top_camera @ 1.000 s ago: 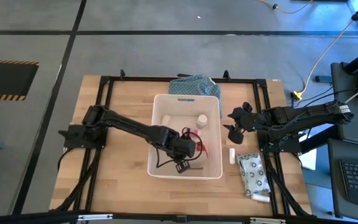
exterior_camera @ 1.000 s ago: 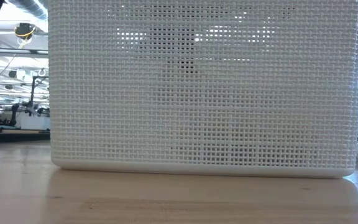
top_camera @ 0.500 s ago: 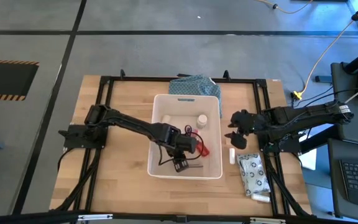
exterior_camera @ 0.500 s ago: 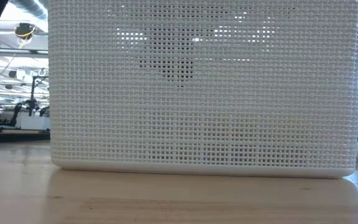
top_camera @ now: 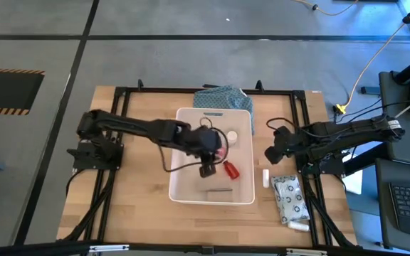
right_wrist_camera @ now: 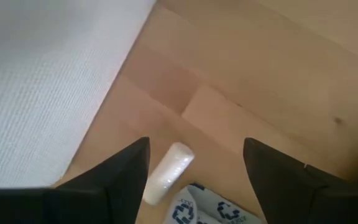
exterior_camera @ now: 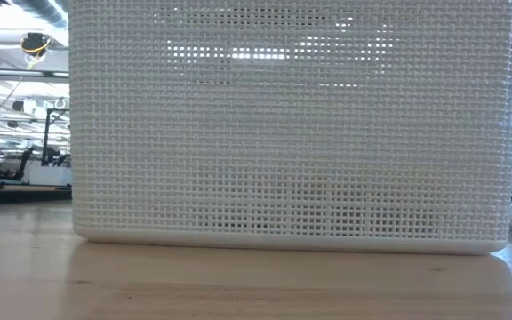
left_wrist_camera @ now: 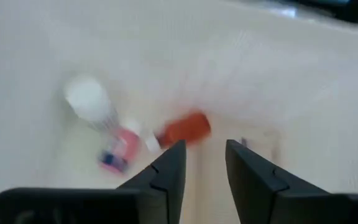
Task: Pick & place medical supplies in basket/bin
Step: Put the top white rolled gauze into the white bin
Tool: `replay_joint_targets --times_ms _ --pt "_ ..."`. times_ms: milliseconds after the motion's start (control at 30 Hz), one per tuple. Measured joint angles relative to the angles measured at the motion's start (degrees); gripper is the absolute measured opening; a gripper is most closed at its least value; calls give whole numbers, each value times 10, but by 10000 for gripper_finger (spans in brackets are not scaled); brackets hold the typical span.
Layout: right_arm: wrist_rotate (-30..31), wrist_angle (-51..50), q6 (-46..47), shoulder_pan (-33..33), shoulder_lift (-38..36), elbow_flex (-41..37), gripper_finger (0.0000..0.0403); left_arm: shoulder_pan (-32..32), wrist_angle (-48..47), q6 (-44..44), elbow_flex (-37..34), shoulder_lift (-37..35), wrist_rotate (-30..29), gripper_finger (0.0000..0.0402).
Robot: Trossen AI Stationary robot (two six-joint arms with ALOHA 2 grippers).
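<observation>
We see the left pincer above the inside of the white basket, its fingers slightly apart with nothing between them; the red bottle, a pink-labelled item and a white bottle lie on the basket floor. The right pincer, spread wide and empty, hovers over the desk just outside the basket's right wall, above a small white roll that lies next to the grey patterned pouch. We judge the risks as these: the roll may spin away if one finger touches first, a finger could snag the pouch's edge, or the wrist could knock the basket wall and shift it.
</observation>
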Motion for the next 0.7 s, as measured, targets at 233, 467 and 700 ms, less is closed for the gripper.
replay_joint_targets --times_ms 233,467,700 --pt "-9 5 82 33 61 0 259 0 17 124 0 -64 -63 97" --pt "-10 22 165 76 167 0 259 0 9 184 0 -73 -78 91" --pt "-42 66 206 101 259 0 259 0 -18 192 0 -69 -79 90"
